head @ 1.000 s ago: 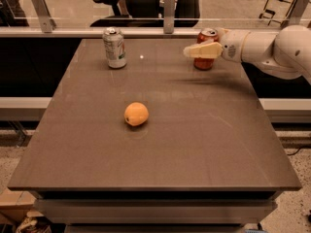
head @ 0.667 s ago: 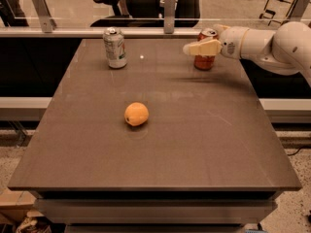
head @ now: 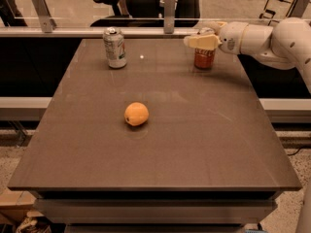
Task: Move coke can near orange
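The red coke can (head: pixel 204 59) stands upright on the dark table (head: pixel 160 144) at its far right. My gripper (head: pixel 199 39) reaches in from the right and sits at the can's upper part, covering its top. The orange (head: pixel 136 114) lies on the table near the middle, well to the front left of the can and apart from it.
A silver-white can with green markings (head: pixel 114 47) stands at the far left of the table. A rail with metal posts (head: pixel 169 6) runs behind the far edge, with office chairs beyond it. My white arm (head: pixel 272 40) extends over the table's right edge.
My gripper has moved slightly upward along the coke can. The can, the orange and the silver can have not moved.
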`<action>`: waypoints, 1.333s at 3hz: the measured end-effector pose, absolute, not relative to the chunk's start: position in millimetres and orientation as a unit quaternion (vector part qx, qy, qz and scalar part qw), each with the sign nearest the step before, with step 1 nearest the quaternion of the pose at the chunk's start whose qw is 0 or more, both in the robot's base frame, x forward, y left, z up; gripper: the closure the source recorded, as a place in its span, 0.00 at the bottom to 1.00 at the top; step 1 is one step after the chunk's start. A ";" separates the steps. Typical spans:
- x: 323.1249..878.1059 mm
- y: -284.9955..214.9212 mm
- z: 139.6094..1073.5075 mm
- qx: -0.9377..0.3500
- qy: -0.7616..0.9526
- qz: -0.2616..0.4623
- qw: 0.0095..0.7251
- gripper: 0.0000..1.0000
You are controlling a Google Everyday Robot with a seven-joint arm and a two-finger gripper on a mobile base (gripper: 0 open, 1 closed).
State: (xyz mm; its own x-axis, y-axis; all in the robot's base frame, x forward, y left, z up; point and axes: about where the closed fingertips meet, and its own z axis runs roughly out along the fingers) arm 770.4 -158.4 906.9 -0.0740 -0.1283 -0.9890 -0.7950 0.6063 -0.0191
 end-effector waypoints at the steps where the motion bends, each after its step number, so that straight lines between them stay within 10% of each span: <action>1: 770.8 -155.1 906.9 -0.343 0.675 0.285 0.588 0.65; 2: 771.3 -151.5 906.3 -0.344 0.674 0.287 0.587 0.88; 4: 771.7 -148.3 905.7 -0.345 0.674 0.289 0.586 1.00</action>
State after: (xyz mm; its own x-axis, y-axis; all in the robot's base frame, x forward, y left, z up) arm 771.7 -148.3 905.7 -0.0746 -0.1267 -0.9891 -0.8032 0.5954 -0.0157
